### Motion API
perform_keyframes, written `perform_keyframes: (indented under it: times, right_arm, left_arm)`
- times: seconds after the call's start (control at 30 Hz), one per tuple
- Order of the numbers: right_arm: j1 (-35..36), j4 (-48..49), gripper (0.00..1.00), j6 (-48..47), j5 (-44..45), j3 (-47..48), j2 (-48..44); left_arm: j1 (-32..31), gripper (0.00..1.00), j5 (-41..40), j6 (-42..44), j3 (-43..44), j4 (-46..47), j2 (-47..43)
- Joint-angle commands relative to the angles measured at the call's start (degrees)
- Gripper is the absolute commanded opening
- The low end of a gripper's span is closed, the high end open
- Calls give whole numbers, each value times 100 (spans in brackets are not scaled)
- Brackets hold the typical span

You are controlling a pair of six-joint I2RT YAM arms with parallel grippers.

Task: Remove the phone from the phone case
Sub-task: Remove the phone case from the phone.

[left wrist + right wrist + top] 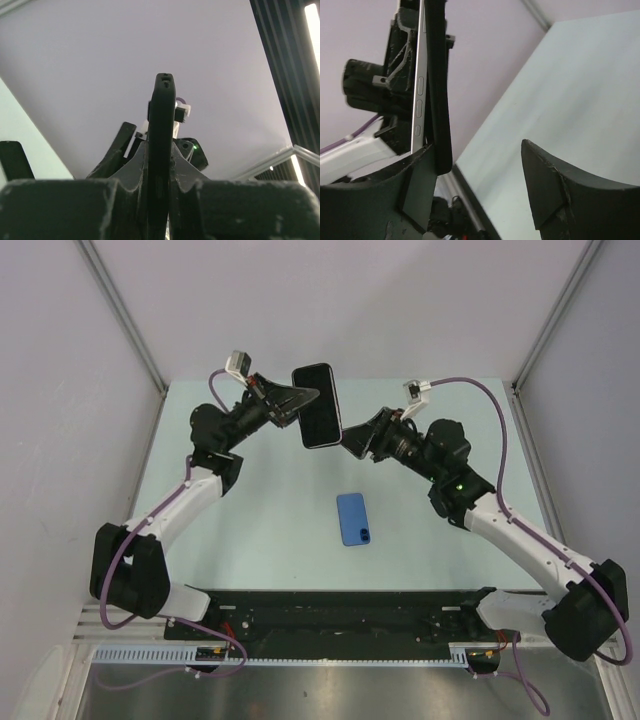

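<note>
Over the far edge of the pale green desk (250, 525), between grey walls (350, 300), the left gripper (303, 400) pinches the phone (318, 405) in its case (439, 75), long axis far-to-near, with the right gripper (352, 438) spread at its near end.

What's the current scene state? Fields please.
phone: held above the table, screen toward the top camera
case: black, lying along the phone's side, not yet off
left gripper: shut on phone
right gripper: open, at the phone's lower corner, one finger beside the case
blue phone: flat on table, untouched
</note>
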Motion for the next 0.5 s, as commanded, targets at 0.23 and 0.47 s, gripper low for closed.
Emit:
perform_keyframes:
  times: [0.23,0.47]
  right_arm:
    - [24,2818,68,1797,-2181,-414,1381]
    - [42,3761,32,2328,-2199,-432,1770]
  left_arm:
    - [-583,0,528,-1155,-299,1696,-240]
    - [-601,0,599,-1173,-633,1907,-170]
